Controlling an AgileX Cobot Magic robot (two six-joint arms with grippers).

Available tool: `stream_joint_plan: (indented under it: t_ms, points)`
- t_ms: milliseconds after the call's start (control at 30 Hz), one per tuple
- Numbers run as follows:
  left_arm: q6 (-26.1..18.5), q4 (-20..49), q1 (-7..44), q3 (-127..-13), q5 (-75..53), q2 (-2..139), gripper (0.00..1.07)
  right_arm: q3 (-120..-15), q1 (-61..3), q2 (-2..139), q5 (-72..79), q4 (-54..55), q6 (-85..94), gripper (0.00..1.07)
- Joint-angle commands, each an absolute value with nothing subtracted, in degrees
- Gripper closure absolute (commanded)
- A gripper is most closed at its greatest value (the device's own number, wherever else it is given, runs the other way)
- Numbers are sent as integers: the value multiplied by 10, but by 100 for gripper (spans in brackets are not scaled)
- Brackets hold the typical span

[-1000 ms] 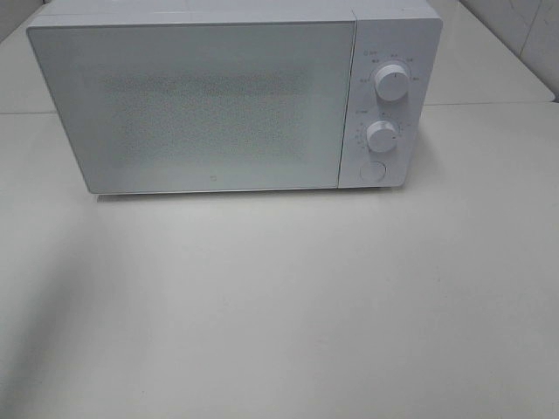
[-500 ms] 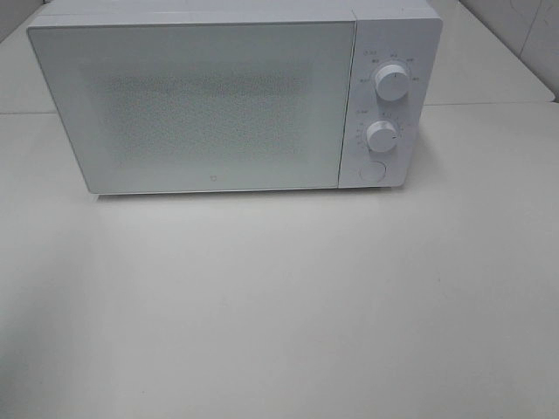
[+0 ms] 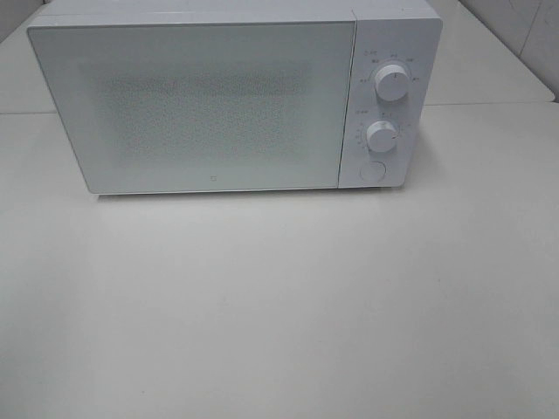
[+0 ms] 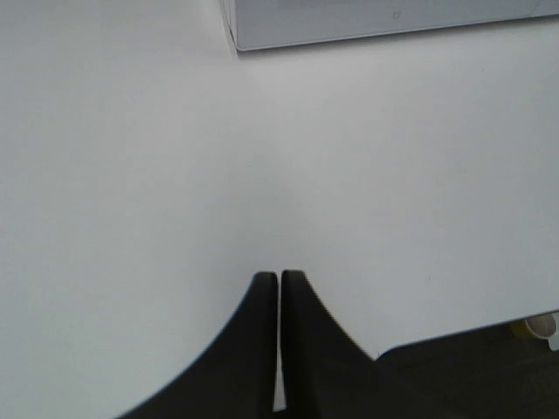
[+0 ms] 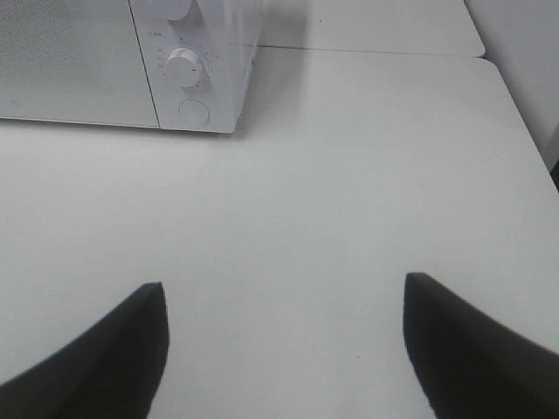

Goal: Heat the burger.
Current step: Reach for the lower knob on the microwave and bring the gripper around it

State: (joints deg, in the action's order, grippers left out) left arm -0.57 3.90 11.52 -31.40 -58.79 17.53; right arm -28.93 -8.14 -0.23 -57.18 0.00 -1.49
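Observation:
The burger is out of view in every frame. A white microwave (image 3: 231,96) stands at the back of the white table (image 3: 288,305) with its door shut; its two knobs (image 3: 390,85) and round button (image 3: 373,172) are on its right side. Its lower corner shows in the left wrist view (image 4: 367,22) and its knob panel in the right wrist view (image 5: 194,65). My left gripper (image 4: 279,278) is shut and empty over bare table. My right gripper (image 5: 284,292) is wide open and empty over bare table. Neither gripper shows in the exterior high view.
The table's edge (image 4: 472,327) shows in the left wrist view, with dark floor beyond it. A second table surface (image 5: 376,26) and a wall (image 5: 524,52) lie behind and to the right of the microwave.

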Motion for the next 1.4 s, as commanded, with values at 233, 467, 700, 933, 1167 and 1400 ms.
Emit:
stream_joint_plan:
  t_ms: [233,467,700,933,1167,1400]
  points:
    - [-10,44,115,-285,-591,16,107,-290,-79,-16,-567,0,-13,38]
    - [-60,68,115,-286,-593,-15,107,-290,-79,-14,-567,0,-13,38]
    - [-56,61,115,-286,-593,-15,107,-290,-79,-14,-567,0,-13,38]
    - [-56,61,115,-286,-592,-14,107,-290,-79,-14,-566,0,-13,38]
    - [-56,61,115,-286,-592,-13,107,-297,-79,-4,-557,0,-12,38]
    - [-56,61,115,-286,-592,-13,107,-307,-79,41,-489,0,-13,38]
